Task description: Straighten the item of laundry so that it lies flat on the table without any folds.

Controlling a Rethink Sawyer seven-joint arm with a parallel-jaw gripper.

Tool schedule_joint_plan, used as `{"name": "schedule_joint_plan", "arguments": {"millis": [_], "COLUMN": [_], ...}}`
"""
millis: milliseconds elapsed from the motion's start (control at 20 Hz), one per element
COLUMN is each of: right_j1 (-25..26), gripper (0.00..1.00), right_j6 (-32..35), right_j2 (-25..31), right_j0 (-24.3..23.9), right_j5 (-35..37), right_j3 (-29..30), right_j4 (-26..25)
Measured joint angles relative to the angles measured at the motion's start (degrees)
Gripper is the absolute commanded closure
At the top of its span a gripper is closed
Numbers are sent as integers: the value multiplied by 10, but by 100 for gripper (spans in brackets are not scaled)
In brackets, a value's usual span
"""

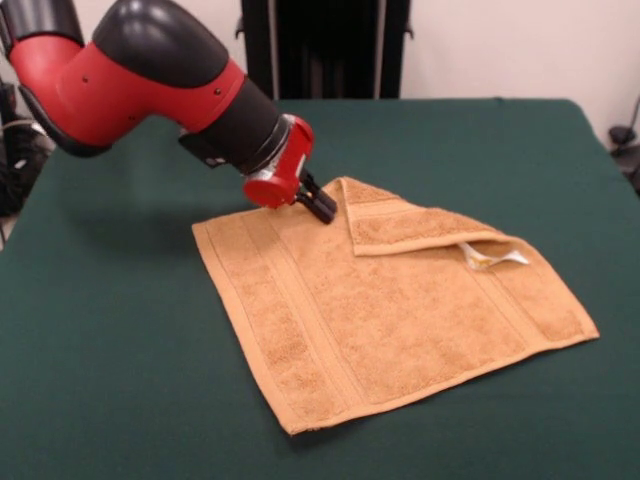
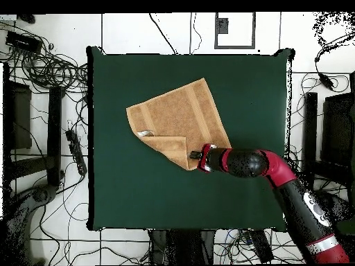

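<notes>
The item of laundry, an orange-tan towel point(image 1: 400, 310) point(image 2: 184, 111), lies mid-table on the dark green table point(image 1: 120, 350) point(image 2: 243, 83). Most of it is spread flat. One far corner is folded over onto the towel as a triangular flap point(image 1: 400, 225) point(image 2: 173, 147), and a white care tag point(image 1: 490, 258) point(image 2: 145, 132) pokes out from under that flap. My gripper point(image 1: 322, 205) point(image 2: 195, 154) sits low at the towel's far edge, right beside the tip of the folded flap. The red and black arm slants in behind it.
Wide green cloth surrounds the towel on all sides. A black stand point(image 1: 325, 45) rises behind the table's far edge. In the overhead view, cables point(image 2: 52, 66) and dark furniture point(image 2: 333, 131) ring the table on the floor.
</notes>
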Motion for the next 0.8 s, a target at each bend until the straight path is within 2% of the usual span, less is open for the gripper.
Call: {"name": "schedule_joint_plan", "arguments": {"millis": [800], "right_j1": [12], "gripper": [100], "right_j6": [-2], "right_j2": [-4], "right_j0": [-7], "right_j5": [0], "right_j3": [-10], "right_j4": [7]}}
